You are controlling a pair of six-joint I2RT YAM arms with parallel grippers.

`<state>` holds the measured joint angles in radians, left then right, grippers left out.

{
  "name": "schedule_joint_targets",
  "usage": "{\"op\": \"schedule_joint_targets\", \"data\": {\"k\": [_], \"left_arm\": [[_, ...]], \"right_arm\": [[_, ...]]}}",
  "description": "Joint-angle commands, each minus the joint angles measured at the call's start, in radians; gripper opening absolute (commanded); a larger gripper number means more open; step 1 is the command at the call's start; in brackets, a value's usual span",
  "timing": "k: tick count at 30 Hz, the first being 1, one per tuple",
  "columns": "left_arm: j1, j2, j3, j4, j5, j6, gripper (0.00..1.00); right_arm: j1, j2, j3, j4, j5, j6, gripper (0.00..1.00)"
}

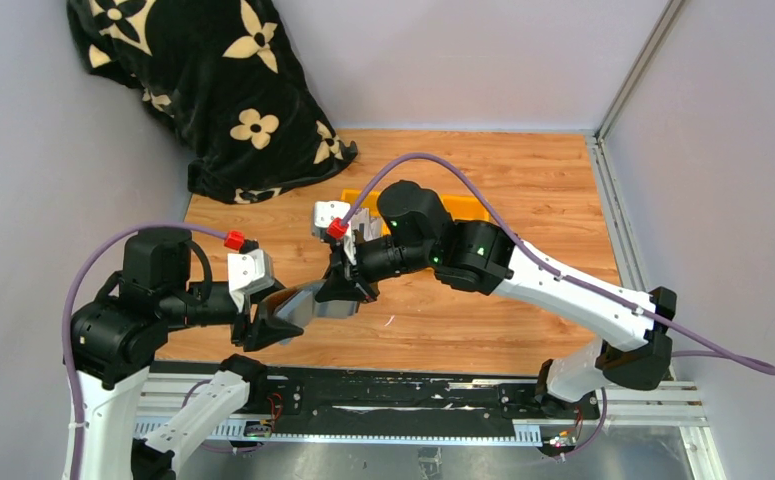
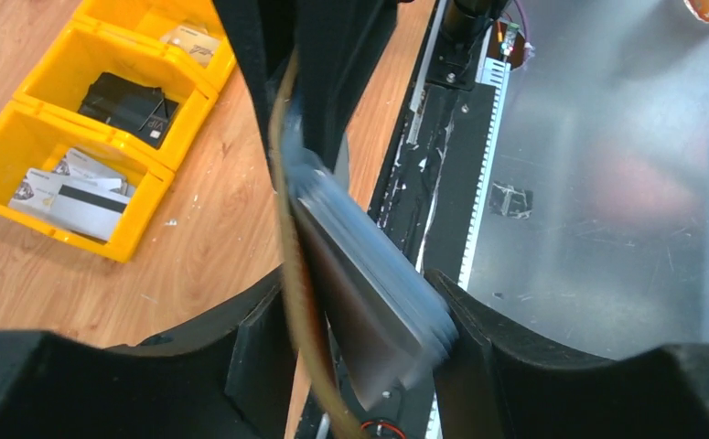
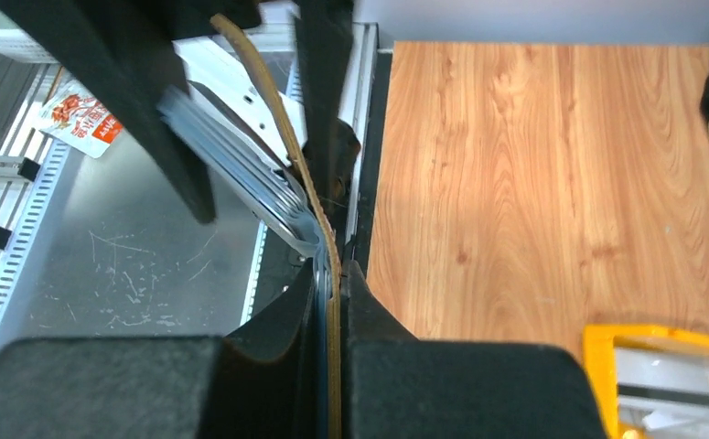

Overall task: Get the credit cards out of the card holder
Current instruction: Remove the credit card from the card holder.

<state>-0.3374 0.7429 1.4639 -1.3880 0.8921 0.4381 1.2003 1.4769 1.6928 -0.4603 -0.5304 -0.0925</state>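
Observation:
The card holder [image 1: 308, 300] hangs open in the air over the table's near edge, between both grippers. Its brown leather cover [image 2: 286, 183] runs edge-on, and a fanned grey stack of pockets [image 2: 369, 283] spreads from it. Cards inside cannot be told apart from the pockets. My right gripper [image 3: 332, 274] is shut on the brown cover [image 3: 282, 155] together with a thin grey layer. My left gripper [image 2: 350, 302] straddles the holder with its jaws apart. The grey stack brushes its right finger [image 2: 478, 338], and the brown cover runs close by the left one.
Yellow bins [image 2: 85, 137] sit on the wooden table, holding white cards [image 2: 71, 197] and a black item [image 2: 131, 105]. One bin [image 1: 468, 210] lies behind my right arm. A black flowered blanket [image 1: 213, 80] fills the far left. A metal plate [image 2: 606, 183] lies below the table edge.

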Motion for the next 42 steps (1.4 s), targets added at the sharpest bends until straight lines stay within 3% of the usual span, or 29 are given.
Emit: {"op": "schedule_joint_targets", "data": {"k": [1, 5, 12, 14, 16, 21, 28, 42], "left_arm": [[-0.009, -0.014, -0.005, 0.014, -0.004, 0.025, 0.57], [-0.009, -0.035, -0.027, 0.014, -0.007, 0.037, 0.55], [-0.009, -0.002, -0.015, 0.012, 0.011, 0.032, 0.52], [-0.009, 0.012, -0.01, 0.011, 0.04, 0.012, 0.58], [-0.009, 0.008, -0.008, 0.011, 0.072, 0.015, 0.79], [-0.009, -0.004, -0.002, 0.055, 0.084, 0.019, 0.97], [-0.008, -0.061, -0.067, 0.272, -0.119, -0.12, 1.0], [-0.008, -0.127, -0.138, 0.354, -0.242, -0.124, 0.95]], "right_arm": [[-0.061, -0.1, -0.143, 0.209, -0.009, 0.154, 0.0], [-0.103, -0.166, -0.227, 0.318, -0.05, 0.243, 0.0], [-0.103, -0.167, -0.219, 0.357, -0.092, 0.336, 0.0], [-0.096, -0.165, -0.214, 0.354, -0.07, 0.363, 0.0], [-0.08, -0.163, -0.2, 0.327, -0.01, 0.376, 0.0], [-0.004, -0.132, -0.124, 0.209, 0.29, 0.391, 0.0], [0.12, -0.029, 0.02, 0.096, 0.699, 0.398, 0.0], [0.214, 0.046, 0.134, 0.075, 0.876, 0.352, 0.0]]}}
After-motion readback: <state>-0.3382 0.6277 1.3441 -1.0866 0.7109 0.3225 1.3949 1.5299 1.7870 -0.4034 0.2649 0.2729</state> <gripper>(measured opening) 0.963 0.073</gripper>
